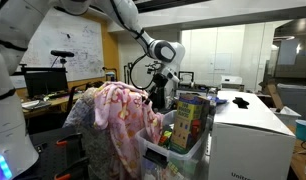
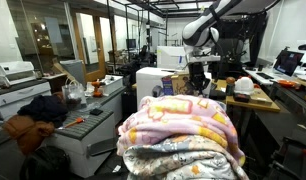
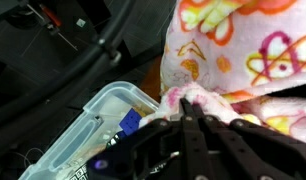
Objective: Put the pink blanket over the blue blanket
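Draping stage, seemingly near done: gripper (image 3: 189, 115) pinched narrow on pink blanket (image 3: 243, 50) fold, clear plastic bin below fingertips. Next: pull fold outward, then release.

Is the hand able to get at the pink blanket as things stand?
Likely yes: in the wrist view the hand seems to pinch a fold of the pink blanket, nothing between them.
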